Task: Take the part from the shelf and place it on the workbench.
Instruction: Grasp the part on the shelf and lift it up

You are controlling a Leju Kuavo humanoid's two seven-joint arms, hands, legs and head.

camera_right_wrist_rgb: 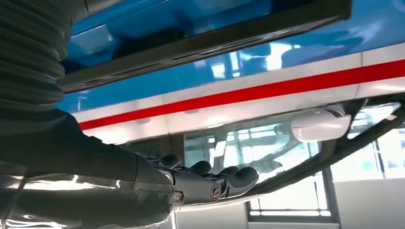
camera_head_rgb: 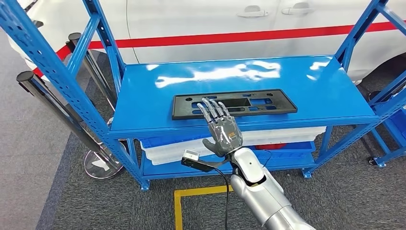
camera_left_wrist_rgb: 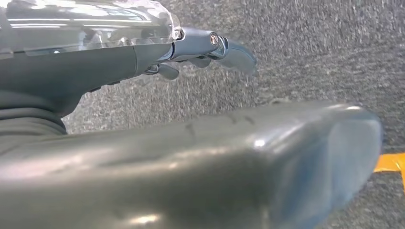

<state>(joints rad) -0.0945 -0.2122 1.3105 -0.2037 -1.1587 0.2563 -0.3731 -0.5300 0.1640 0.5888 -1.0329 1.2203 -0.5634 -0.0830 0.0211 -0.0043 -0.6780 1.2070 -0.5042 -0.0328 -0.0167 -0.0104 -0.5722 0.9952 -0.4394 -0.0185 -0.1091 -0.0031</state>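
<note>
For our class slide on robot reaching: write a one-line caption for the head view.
Right hand, fingers spread, reaches toward the black plastic part lying on the blue shelf.

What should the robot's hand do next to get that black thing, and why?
Probably reach a little further forward and lower onto the black part. The right hand is open, fingers spread, holding nothing, just at the near edge of the part lying flat on the blue shelf.

The blue shelf point(camera_head_rgb: 249, 91) was seen from high up, looking forward and down. The floor point(camera_left_wrist_rgb: 310, 52) was seen from very close behind the left robot hand point(camera_left_wrist_rgb: 205, 47). The shelf and white car point(camera_right_wrist_rgb: 267, 100) were seen from close behind the right robot hand point(camera_right_wrist_rgb: 210, 181), a hand shared with the high view.
</note>
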